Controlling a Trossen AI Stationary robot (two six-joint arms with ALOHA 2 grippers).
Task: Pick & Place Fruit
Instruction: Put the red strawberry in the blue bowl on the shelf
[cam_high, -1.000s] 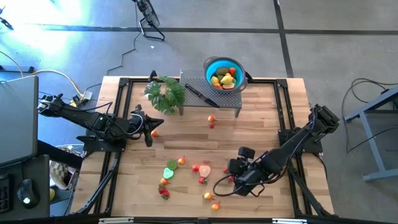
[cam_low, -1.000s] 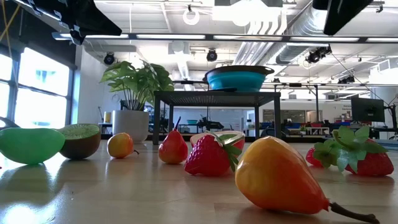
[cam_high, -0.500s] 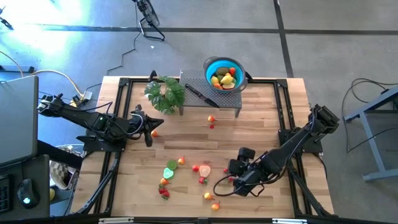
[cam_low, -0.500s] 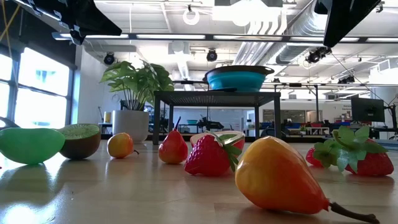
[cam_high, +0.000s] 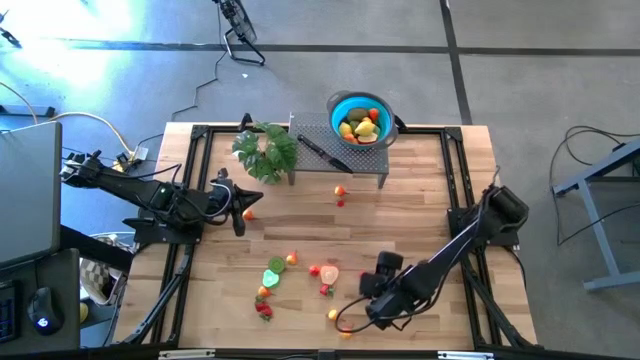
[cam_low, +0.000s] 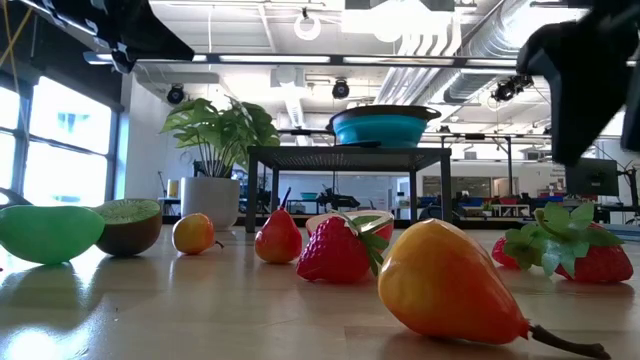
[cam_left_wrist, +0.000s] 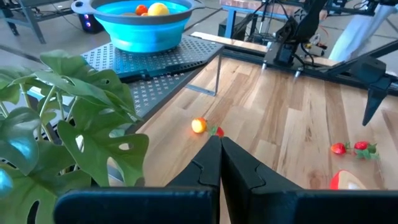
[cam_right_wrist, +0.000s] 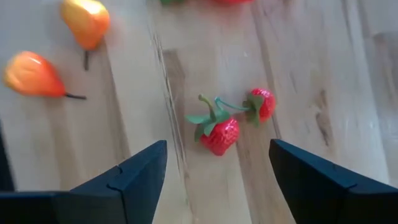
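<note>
Toy fruit lies scattered on the wooden table's near half: a green lime half (cam_high: 273, 275), strawberries (cam_high: 326, 290) and two orange-yellow pears (cam_high: 335, 315). More fruit fills the blue bowl (cam_high: 360, 118) on a metal rack (cam_high: 340, 160). My right gripper (cam_right_wrist: 217, 146) is open and points down over two strawberries (cam_right_wrist: 219, 134) (cam_right_wrist: 261, 104), one finger on either side, touching neither. In the high view this gripper (cam_high: 368, 305) hides them. My left gripper (cam_left_wrist: 219, 155) is shut and empty, held above the table beside the plant (cam_high: 266, 150).
A knife (cam_high: 322, 152) lies on the rack beside the bowl. A small orange fruit (cam_left_wrist: 198, 126) and a red piece (cam_left_wrist: 216, 130) lie in front of the rack. Kiwi half (cam_low: 130, 225) sits behind the green half, and a large pear (cam_low: 450, 285) close to the near edge.
My right gripper has come down and shifted toward the table's near-left, over the strawberries; its arm now shows dark at the low view's upper right. The fruit has not moved.
</note>
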